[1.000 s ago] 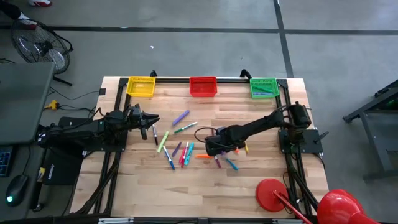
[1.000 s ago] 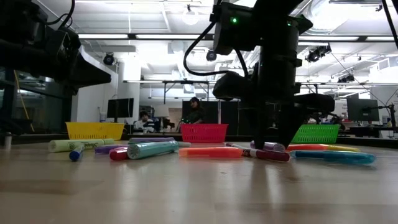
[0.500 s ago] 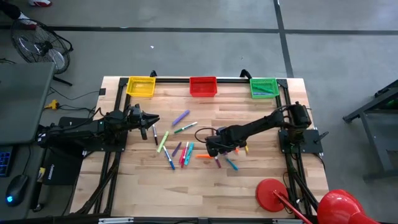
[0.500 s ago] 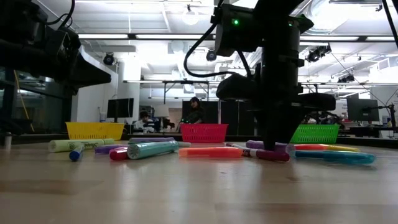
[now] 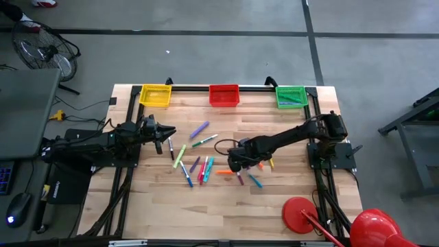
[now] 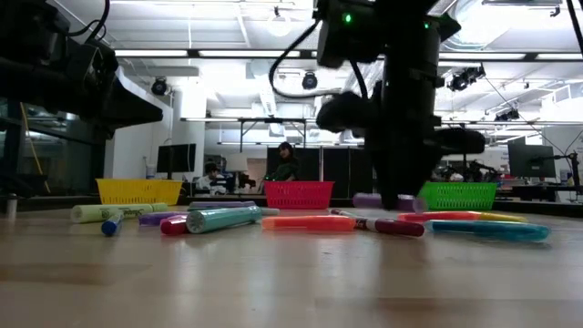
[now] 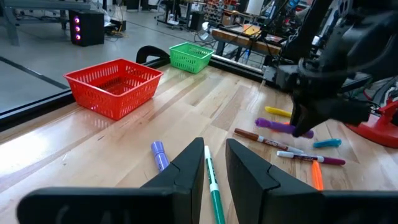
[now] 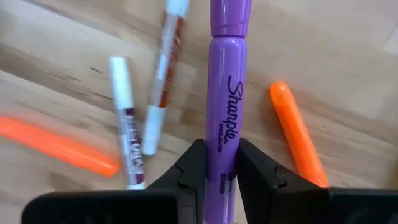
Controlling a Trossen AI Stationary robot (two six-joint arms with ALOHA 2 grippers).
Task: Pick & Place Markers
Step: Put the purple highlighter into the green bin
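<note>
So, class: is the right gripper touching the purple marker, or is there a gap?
Touching. The right wrist view shows the right gripper with both fingers pressed against the purple marker, no gap either side.

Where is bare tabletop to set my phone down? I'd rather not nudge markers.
Bare wood lies along the near edge of the table, left of the red stand, and between the red basket and green basket. The marker scatter crowds mid-table around the right gripper.

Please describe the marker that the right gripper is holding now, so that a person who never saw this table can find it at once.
Start at the green basket in the table's far right corner and follow the right arm to the right gripper, above the scattered markers. Its fingers are shut on the purple Sharpie marker. Unlike the orange marker and others on the wood, it is off the table.
</note>
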